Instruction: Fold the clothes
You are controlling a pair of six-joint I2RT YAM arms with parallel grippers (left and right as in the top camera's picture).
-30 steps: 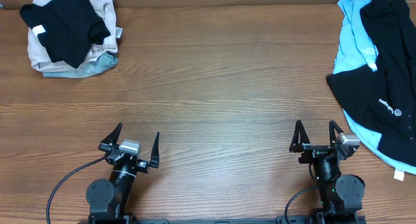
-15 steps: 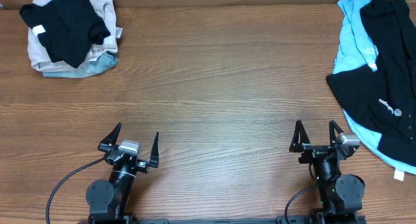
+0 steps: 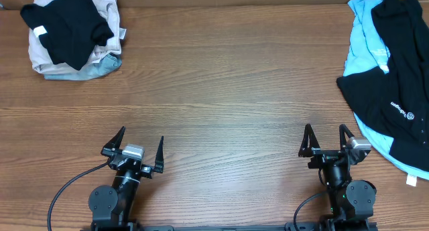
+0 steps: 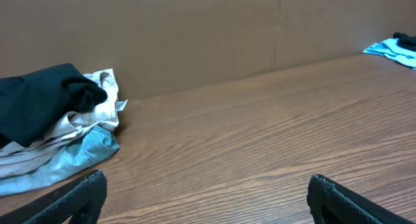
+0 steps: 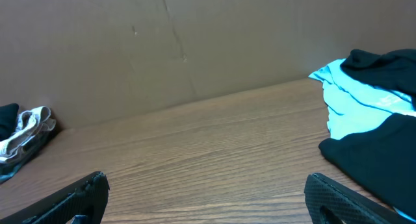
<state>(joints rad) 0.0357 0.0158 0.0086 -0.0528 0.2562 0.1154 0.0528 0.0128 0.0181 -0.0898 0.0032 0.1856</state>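
Note:
A black garment with a small white tag (image 3: 67, 27) lies on top of beige (image 3: 110, 13) and light blue clothes (image 3: 100, 69) in a pile at the far left; the pile shows in the left wrist view (image 4: 45, 107). At the right edge a black garment with a white logo (image 3: 392, 104) lies over a light blue one (image 3: 365, 47), which also shows in the right wrist view (image 5: 354, 94). My left gripper (image 3: 139, 142) is open and empty near the front edge. My right gripper (image 3: 326, 136) is open and empty near the front edge, left of the black logo garment.
The wooden table (image 3: 228, 90) runs between the two piles. A brown cardboard wall (image 4: 208, 29) stands along the far edge.

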